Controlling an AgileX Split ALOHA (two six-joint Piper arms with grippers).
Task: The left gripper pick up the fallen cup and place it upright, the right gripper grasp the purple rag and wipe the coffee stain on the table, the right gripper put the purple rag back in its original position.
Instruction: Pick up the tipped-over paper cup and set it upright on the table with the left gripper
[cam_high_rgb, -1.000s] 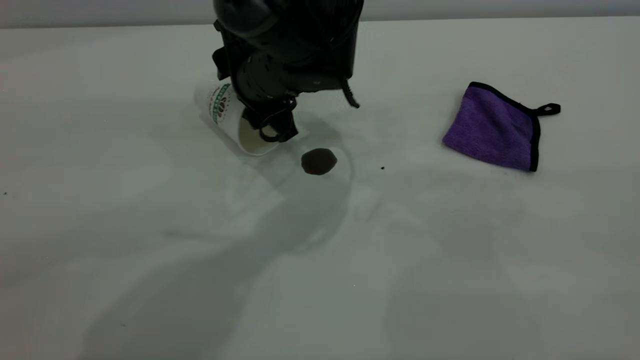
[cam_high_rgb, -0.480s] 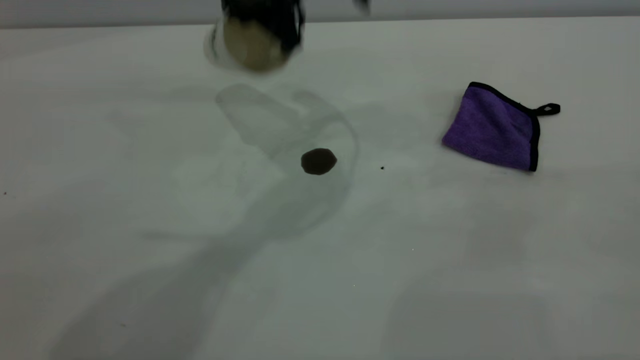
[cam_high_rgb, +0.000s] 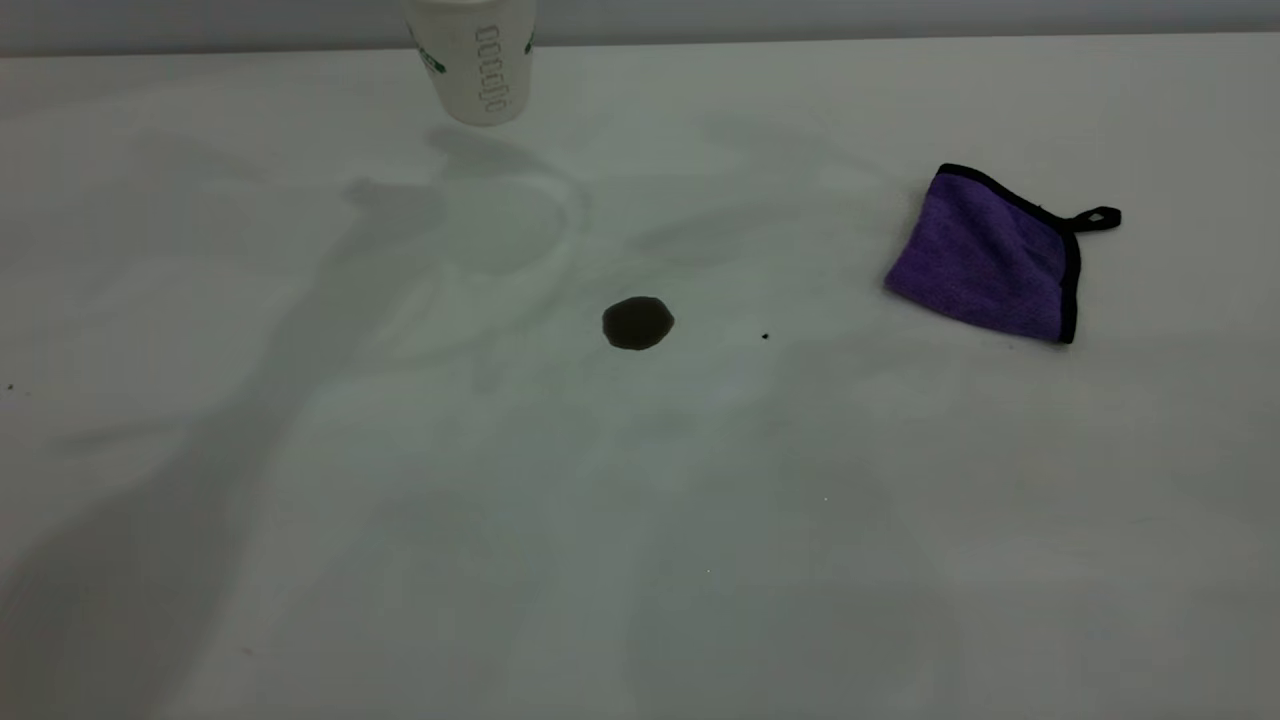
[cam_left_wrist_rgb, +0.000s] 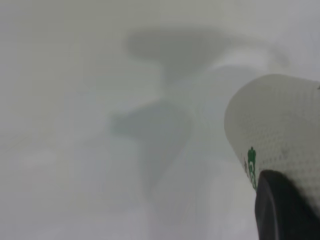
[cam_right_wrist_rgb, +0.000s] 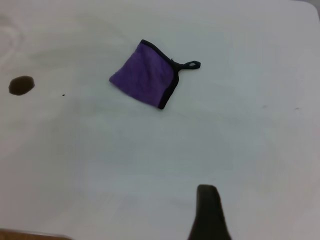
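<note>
Step 1 of 3 in hand: righting of the white paper coffee cup with green lettering (cam_high_rgb: 472, 60). Clamped on that cup, bulky black left gripper (cam_left_wrist_rgb: 285, 205), 1 dark finger pressed against the dimpled wall, the other hidden behind it. Carried base-down and close to vertical, by the look of the separate shadow clear of the large plain white matte table (cam_high_rgb: 300, 550), at the far edge of the exterior view. Below the left gripper and well apart from it, toward the near side: small roundish dark brown coffee stain (cam_high_rgb: 638, 323), not yet wiped.

Next, by judgement: lower straight down until the base meets the table, away from the stain, then release only once the cup sits flat; a tilted release risks a 2nd tip-over.

Steps 2 and 3 not begun. Hovering high over the table, black right gripper (cam_right_wrist_rgb: 207, 215), only a dark tip in sight, so cannot tell whether released or clenched. Well ahead of it, flat and untouched: small purple microfibre rag with black trim and corner loop (cam_high_rgb: 985, 255), stain off to the left of it
</note>
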